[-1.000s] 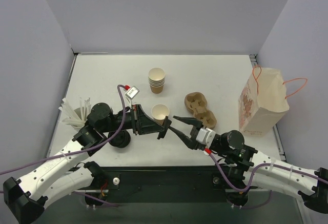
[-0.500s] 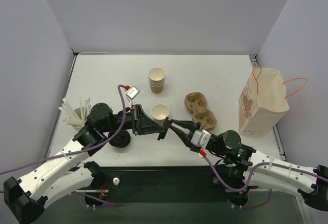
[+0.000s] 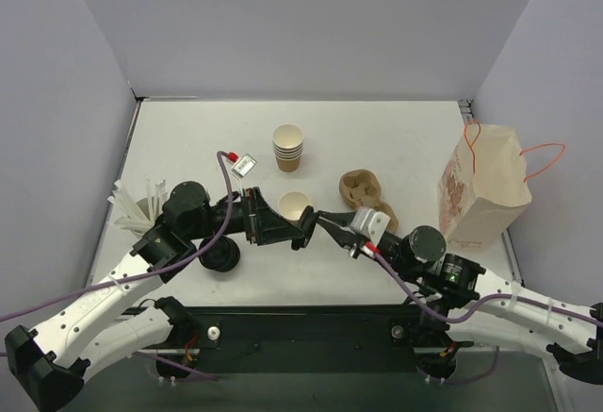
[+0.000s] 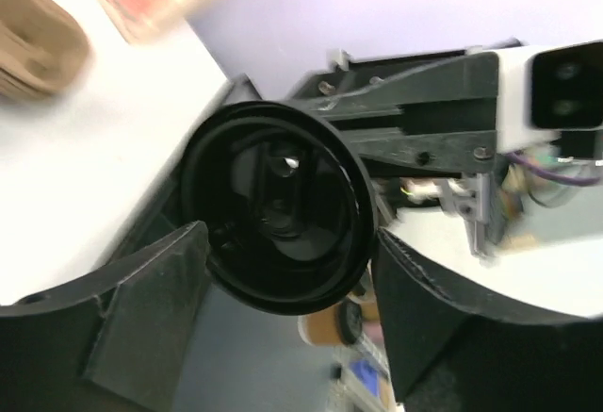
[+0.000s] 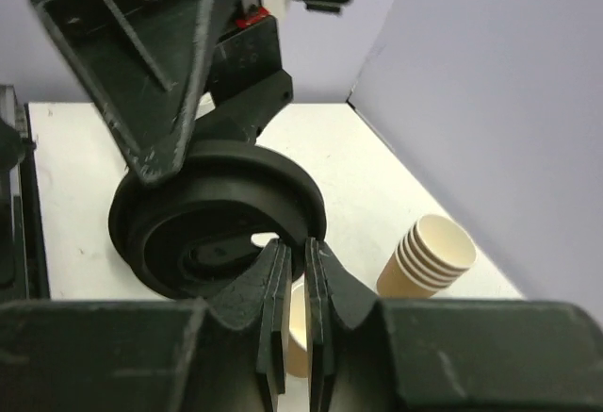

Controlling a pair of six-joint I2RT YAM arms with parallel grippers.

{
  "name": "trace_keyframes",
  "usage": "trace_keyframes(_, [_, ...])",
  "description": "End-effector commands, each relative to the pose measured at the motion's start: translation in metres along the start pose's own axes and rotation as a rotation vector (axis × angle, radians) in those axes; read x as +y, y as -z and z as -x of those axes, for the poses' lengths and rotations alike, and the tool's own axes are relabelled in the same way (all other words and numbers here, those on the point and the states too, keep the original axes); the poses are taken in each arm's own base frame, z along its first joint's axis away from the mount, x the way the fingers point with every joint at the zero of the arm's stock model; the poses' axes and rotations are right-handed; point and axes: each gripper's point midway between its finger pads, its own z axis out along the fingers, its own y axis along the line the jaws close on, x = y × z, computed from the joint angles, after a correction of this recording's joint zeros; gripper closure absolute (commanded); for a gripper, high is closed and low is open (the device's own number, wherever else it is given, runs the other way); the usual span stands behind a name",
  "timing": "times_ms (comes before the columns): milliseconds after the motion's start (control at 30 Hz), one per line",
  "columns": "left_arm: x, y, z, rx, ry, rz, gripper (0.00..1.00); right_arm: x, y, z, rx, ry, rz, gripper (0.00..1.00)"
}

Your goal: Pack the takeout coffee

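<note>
White table (image 3: 188, 139), lavender walls.
Cup (image 3: 294, 206): upright, uncovered, mid-table, near carrier (image 3: 363, 190).
Lid (image 4: 278, 219): just beside cup, released by left gripper (image 3: 301, 233); right gripper (image 5: 294, 271) pinched almost closed on its rim.
Handling: keep right grip; level lid, centre over cup mouth, press evenly.

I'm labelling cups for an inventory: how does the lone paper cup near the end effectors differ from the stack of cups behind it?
The lone cup is a single cup; the cup stack is several nested ones, so it stands taller. The lone cup sits nearer the robot; the cup stack stands farther back, apart from it. Both are tan outside, white inside, upright and open-topped.
</note>
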Motion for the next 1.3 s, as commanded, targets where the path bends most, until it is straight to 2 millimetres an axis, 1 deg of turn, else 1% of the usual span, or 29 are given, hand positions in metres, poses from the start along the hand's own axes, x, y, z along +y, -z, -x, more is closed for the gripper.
trace_keyframes(0, [0.016,0.013,0.043,-0.11,-0.208,0.252,0.18,-0.034,0.011,0.01,0.179,-0.264,-0.198,1.0])
trace_keyframes(33, [0.026,0.019,0.058,-0.168,-0.235,0.339,0.15,-0.036,0.01,0.002,0.224,-0.267,-0.217,1.0])
trace_keyframes(100, [0.036,0.032,0.074,-0.195,-0.311,0.469,0.11,-0.046,0.015,-0.008,0.307,-0.269,-0.286,1.0])
trace_keyframes(133, [0.049,0.042,0.087,-0.254,-0.335,0.571,0.11,-0.046,0.013,-0.02,0.365,-0.279,-0.302,1.0])
trace_keyframes(167, [0.055,0.05,0.094,-0.275,-0.356,0.634,0.09,-0.049,0.014,-0.024,0.4,-0.282,-0.32,1.0])
trace_keyframes(200, [0.065,0.06,0.095,-0.267,-0.389,0.706,0.09,-0.059,0.019,-0.027,0.462,-0.28,-0.349,1.0])
trace_keyframes(233, [0.075,0.072,0.103,-0.305,-0.413,0.789,0.09,-0.059,0.015,-0.038,0.522,-0.303,-0.36,1.0])
trace_keyframes(267, [0.08,0.078,0.105,-0.311,-0.433,0.83,0.08,-0.062,0.015,-0.044,0.562,-0.342,-0.374,1.0])
trace_keyframes(300, [0.086,0.086,0.104,-0.304,-0.465,0.868,0.08,-0.053,0.019,-0.056,0.644,-0.382,-0.321,1.0])
trace_keyframes(333, [0.099,0.094,0.102,-0.303,-0.475,0.927,0.08,-0.065,0.012,-0.059,0.677,-0.419,-0.348,1.0])
trace_keyframes(400, [0.106,0.103,0.099,-0.295,-0.519,0.957,0.08,-0.06,0.013,-0.068,0.765,-0.474,-0.341,1.0])
trace_keyframes(467, [0.118,0.107,0.09,-0.264,-0.536,0.979,0.08,-0.064,0.0,-0.073,0.82,-0.516,-0.365,1.0])
trace_keyframes(500, [0.119,0.11,0.088,-0.259,-0.556,0.985,0.08,-0.059,0.001,-0.078,0.87,-0.53,-0.344,1.0])
trace_keyframes(533, [0.122,0.112,0.086,-0.252,-0.565,0.992,0.08,-0.054,-0.005,-0.094,0.936,-0.533,-0.34,1.0])
trace_keyframes(567, [0.129,0.116,0.081,-0.238,-0.57,1.009,0.08,-0.06,-0.014,-0.087,0.934,-0.539,-0.349,1.0])
trace_keyframes(600, [0.128,0.12,0.082,-0.249,-0.59,1.018,0.08,-0.053,-0.014,-0.107,1.029,-0.543,-0.353,1.0])
trace_keyframes(633, [0.13,0.122,0.079,-0.245,-0.599,1.02,0.08,-0.054,-0.018,-0.111,1.056,-0.541,-0.361,1.0])
trace_keyframes(667, [0.136,0.125,0.075,-0.238,-0.604,1.03,0.08,-0.057,-0.026,-0.106,1.056,-0.552,-0.367,1.0])
trace_keyframes(700, [0.133,0.126,0.074,-0.243,-0.632,1.009,0.08,-0.05,-0.028,-0.121,1.13,-0.555,-0.36,1.0])
trace_keyframes(733, [0.132,0.127,0.072,-0.239,-0.647,0.998,0.08,-0.048,-0.03,-0.124,1.153,-0.563,-0.355,1.0])
trace_keyframes(767, [0.135,0.126,0.068,-0.235,-0.654,0.988,0.08,-0.053,-0.038,-0.119,1.148,-0.569,-0.361,1.0])
trace_keyframes(800, [0.13,0.128,0.068,-0.249,-0.666,0.972,0.08,-0.049,-0.036,-0.132,1.217,-0.563,-0.367,1.0])
trace_keyframes(833, [0.127,0.128,0.068,-0.256,-0.667,0.955,0.08,-0.052,-0.036,-0.136,1.24,-0.553,-0.386,1.0])
trace_keyframes(867, [0.122,0.127,0.068,-0.265,-0.675,0.937,0.08,-0.057,-0.043,-0.132,1.232,-0.549,-0.397,1.0])
trace_keyframes(900, [0.116,0.128,0.068,-0.277,-0.686,0.912,0.08,-0.054,-0.039,-0.144,1.297,-0.54,-0.401,1.0])
trace_keyframes(967, [0.111,0.131,0.07,-0.308,-0.703,0.906,0.08,-0.053,-0.039,-0.148,1.335,-0.543,-0.402,1.0])
trace_keyframes(1000, [0.109,0.135,0.071,-0.328,-0.711,0.908,0.08,-0.052,-0.045,-0.152,1.346,-0.546,-0.403,1.0])
trace_keyframes(1067, [0.105,0.14,0.072,-0.35,-0.723,0.905,0.08,-0.052,-0.041,-0.158,1.387,-0.538,-0.414,1.0])
trace_keyframes(1267, [0.1,0.136,0.069,-0.345,-0.729,0.865,0.08,-0.052,-0.041,-0.176,1.459,-0.526,-0.432,1.0])
